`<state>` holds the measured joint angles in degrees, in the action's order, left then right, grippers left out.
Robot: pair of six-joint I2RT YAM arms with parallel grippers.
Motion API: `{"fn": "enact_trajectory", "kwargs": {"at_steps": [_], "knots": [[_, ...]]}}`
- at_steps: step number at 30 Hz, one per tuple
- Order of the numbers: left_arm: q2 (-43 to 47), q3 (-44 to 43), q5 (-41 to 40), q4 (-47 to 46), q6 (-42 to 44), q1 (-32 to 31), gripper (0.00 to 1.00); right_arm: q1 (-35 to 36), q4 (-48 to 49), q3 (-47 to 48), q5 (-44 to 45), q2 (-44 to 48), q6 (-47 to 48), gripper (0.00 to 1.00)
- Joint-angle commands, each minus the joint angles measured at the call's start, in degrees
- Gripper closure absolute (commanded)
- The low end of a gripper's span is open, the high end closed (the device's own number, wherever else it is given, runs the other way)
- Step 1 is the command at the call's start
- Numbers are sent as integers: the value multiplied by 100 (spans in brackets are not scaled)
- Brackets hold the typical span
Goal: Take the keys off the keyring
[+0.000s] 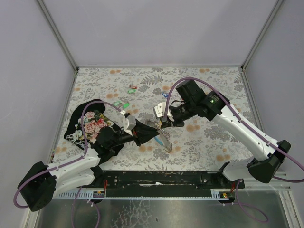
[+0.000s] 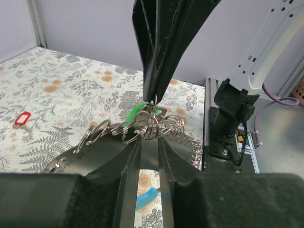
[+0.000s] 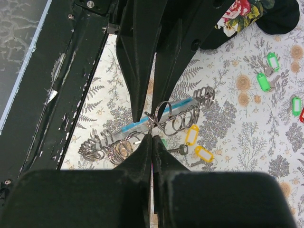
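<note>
One keyring (image 3: 132,126), right tool (image 3: 151,135) pinching it, left tool (image 2: 149,145) of unclear grip (keys (image 2: 134,115) half hidden)

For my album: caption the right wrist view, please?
Right gripper pinches the keyring near two yellow tags.

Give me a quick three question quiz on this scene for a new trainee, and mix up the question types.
1. True or false: the right gripper has its jaws spread wide apart.
2. Multiple choice: in the top view, the black floral cloth lies A) on the left, B) on the right, C) dead centre.
3. Short answer: what colour is the bright section of the keyring strap in the right wrist view?

Key: 1 false, the jaws are pinched together. 2 A. 3 blue.
</note>
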<state>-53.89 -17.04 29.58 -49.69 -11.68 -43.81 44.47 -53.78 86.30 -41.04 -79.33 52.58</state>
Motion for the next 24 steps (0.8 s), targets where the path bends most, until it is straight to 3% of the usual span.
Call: {"fn": "enact_trajectory", "kwargs": {"at_steps": [1,8,14,19,24], "knots": [[26,-274,235,-61,70,25,79,-8,62,123,-37,76,82,100],[153,-260,-120,212,148,30,64,-10,34,107,-106,75,105,100],[497,-48,-752,58,-27,31,59,-13,41,49,-90,102,116,100],[549,90,-525,-224,-140,25,58,-15,60,-24,-121,111,109,100],[715,202,-140,-234,317,28,63,-14,54,-19,-124,126,107,100]]}}
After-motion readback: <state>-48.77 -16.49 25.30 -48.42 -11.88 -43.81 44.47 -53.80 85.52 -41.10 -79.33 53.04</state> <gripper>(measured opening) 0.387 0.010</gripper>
